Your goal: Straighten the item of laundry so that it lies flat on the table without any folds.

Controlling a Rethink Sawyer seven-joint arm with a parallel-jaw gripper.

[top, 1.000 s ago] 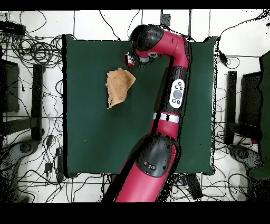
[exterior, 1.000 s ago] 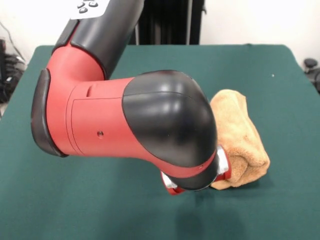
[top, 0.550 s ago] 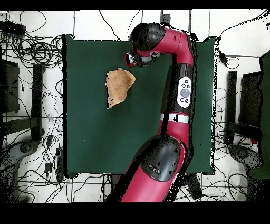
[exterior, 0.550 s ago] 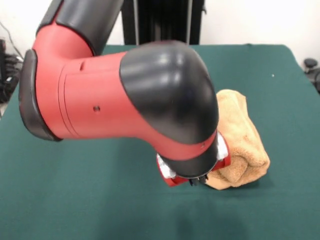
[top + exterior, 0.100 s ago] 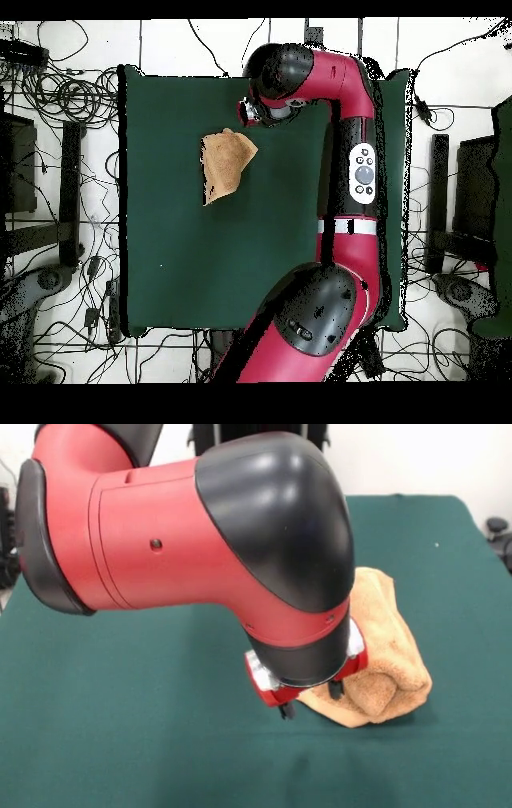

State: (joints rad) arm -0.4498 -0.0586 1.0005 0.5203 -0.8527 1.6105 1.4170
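The item of laundry [image 5: 386, 642] is a tan fluffy towel, folded over on itself in a thick roll, right of centre on the green table [image 5: 144, 744]. My gripper [image 5: 310, 701] hangs under the red wrist at the towel's near left corner. It is open: one dark fingertip stands over the felt and the other is above the towel's folded edge. The bulky arm hides the towel's left part. In the overhead view the towel [image 5: 226, 163] lies in the table's upper middle, with the gripper [image 5: 243, 112] just above its top corner.
The arm's large red and black joint [image 5: 208, 544] fills the upper left of the front view. In the overhead view the arm runs up the right half of the table [image 5: 180, 260]. Cables and dark stands [image 5: 70, 190] surround the table on the floor.
The wrist has turned and lifted a little, so both fingertips now show below it at the towel's corner. The upper arm has swung sideways. The towel has not moved.
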